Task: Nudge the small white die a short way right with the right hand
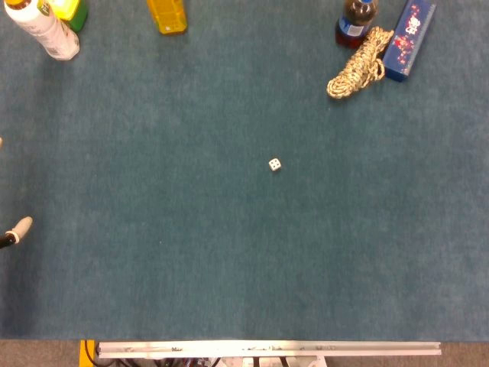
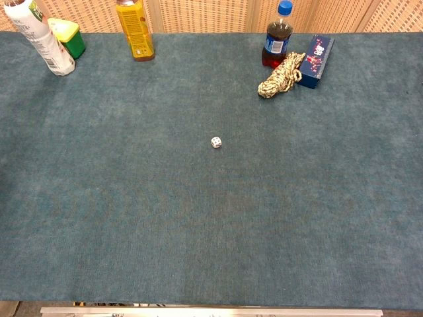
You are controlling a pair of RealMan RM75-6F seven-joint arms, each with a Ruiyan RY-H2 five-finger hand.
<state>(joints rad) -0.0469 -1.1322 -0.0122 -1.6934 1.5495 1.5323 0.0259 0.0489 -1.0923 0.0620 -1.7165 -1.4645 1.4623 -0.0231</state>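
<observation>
One fingertip of the left hand (image 1: 17, 230) (grip unreadable) shows only from the head; die (image 1: 274, 164) untouched.

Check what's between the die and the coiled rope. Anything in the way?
Nothing. Between the die and the rope there is only bare blue-green cloth; the chest view shows it, and the head view agrees.
</observation>
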